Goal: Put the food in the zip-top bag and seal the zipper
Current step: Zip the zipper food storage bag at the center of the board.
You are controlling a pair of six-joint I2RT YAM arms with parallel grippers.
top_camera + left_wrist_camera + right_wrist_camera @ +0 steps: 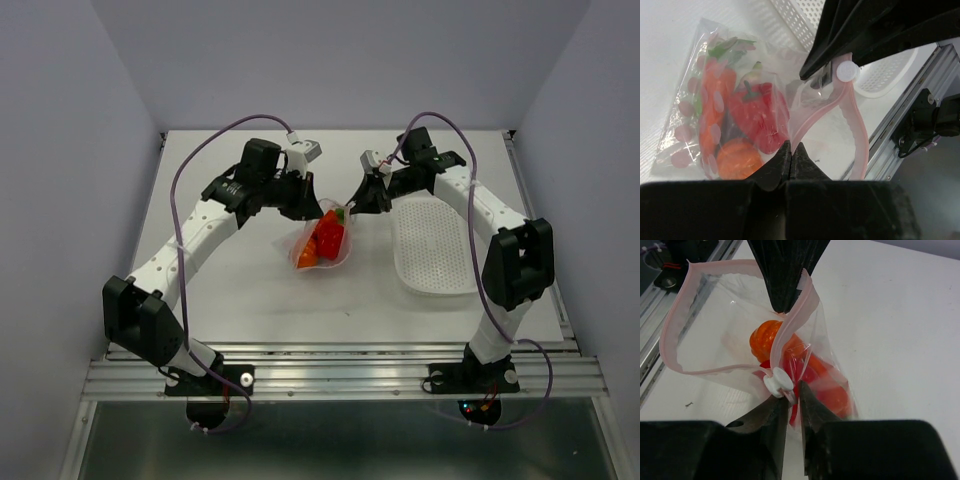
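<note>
Bag: the clear zip-top bag (320,243) was held up between the two grippers near the middle of the table (220,290), mouth upward; whether its bottom touched the table could not be told.
Food: the red pepper (757,120), carrot (715,105) and orange fruit (737,157) were all inside, bunched low.
Basket: the white basket (435,245) lay to the right, well apart from the bag.
Zipper: the pink strip (859,125) gaped in a wide loop, unsealed, with the white slider (778,382) at one end.
Left gripper: the left gripper (791,147) was pinched tight on the bag's rim partway along one side.
Right gripper: the right gripper (793,397) was clamped on the strip just beside the slider.
Handling: the film looked thin, limp and slick, and the toys light, so the load probably sagged without straining the grip.
Where to hold: probably the stiffer strip itself, one end anchored, the other hold against the slider.
Risk: slack film might bunch ahead of the slider.
</note>
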